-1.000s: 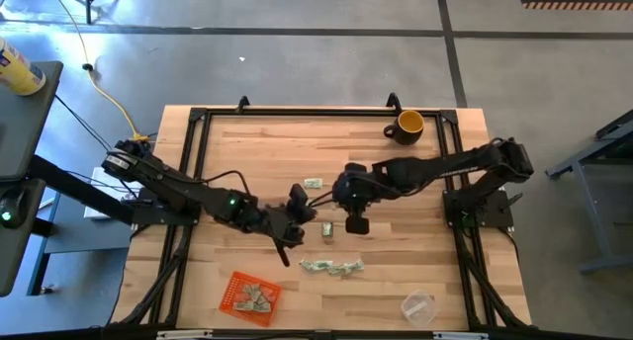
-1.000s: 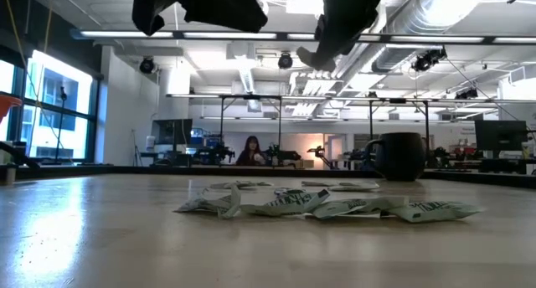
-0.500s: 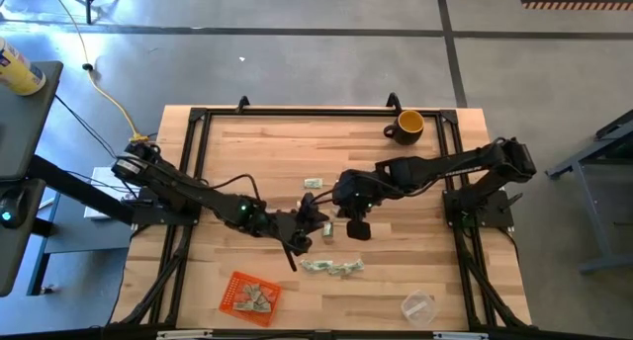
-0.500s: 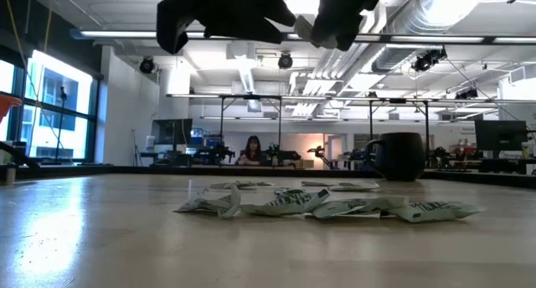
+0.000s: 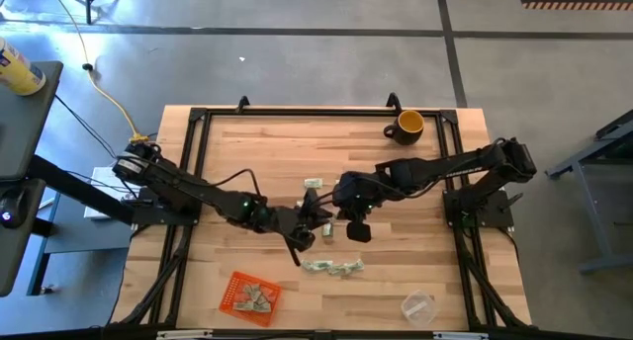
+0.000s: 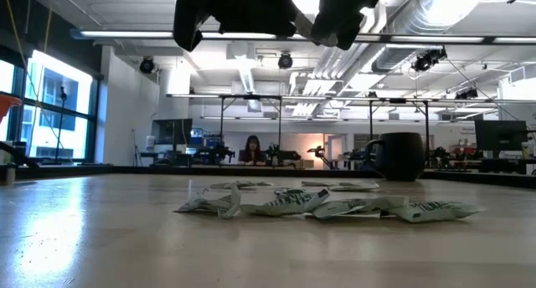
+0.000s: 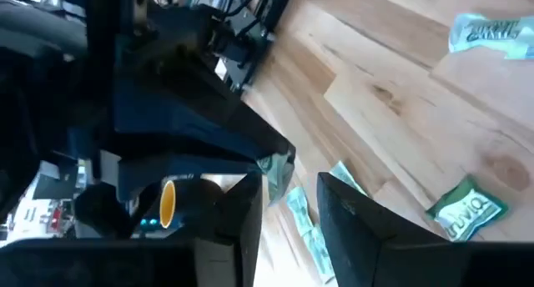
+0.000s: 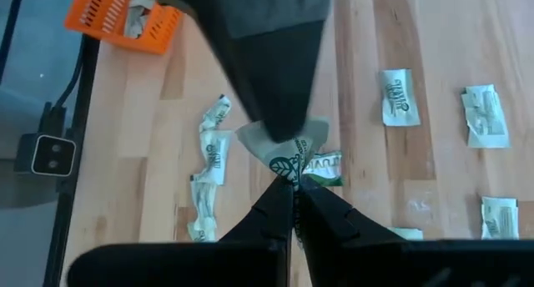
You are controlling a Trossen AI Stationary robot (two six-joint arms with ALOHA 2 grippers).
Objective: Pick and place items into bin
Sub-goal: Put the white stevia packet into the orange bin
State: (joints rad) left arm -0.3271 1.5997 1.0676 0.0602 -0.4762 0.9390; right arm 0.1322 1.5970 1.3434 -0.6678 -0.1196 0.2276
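Note:
My right gripper (image 5: 337, 208) (image 8: 294, 187) hangs above the table's middle, shut on one green-and-white packet (image 8: 290, 147) (image 7: 275, 165). My left gripper (image 5: 317, 217) (image 7: 292, 183) faces it from the table's left, open. Its fingertips are level with that packet, and one dark finger (image 8: 275, 62) reaches the packet's top. More packets lie flat on the wood: singles (image 5: 313, 183) (image 5: 326, 230) and a row (image 5: 331, 268) (image 6: 327, 206). The orange bin (image 5: 229, 298) (image 8: 88, 12) sits near the table's near edge with several packets in it. My right gripper pinches the packet's edge (image 8: 292, 165) between its two fingertips, coming from the table's right. The packet is lifted clear of the table and sticks out beyond the fingertips. My left gripper's finger reaches the packet's far edge (image 8: 269, 137); whether it touches, I cannot tell.
A yellow-and-black mug (image 5: 407, 125) (image 6: 400, 156) stands near the far right corner. A clear plastic cup (image 5: 417, 305) lies near the near right corner. A black frame (image 5: 203, 118) runs round the tabletop. Bare wood shows between the row of packets and the bin.
My left gripper has moved toward the table's right and its fingertips are now closer to my right gripper's tips. My right gripper has risen a little and shifted slightly toward the table's near edge, staying shut on the packet. The packets on the table have not moved.

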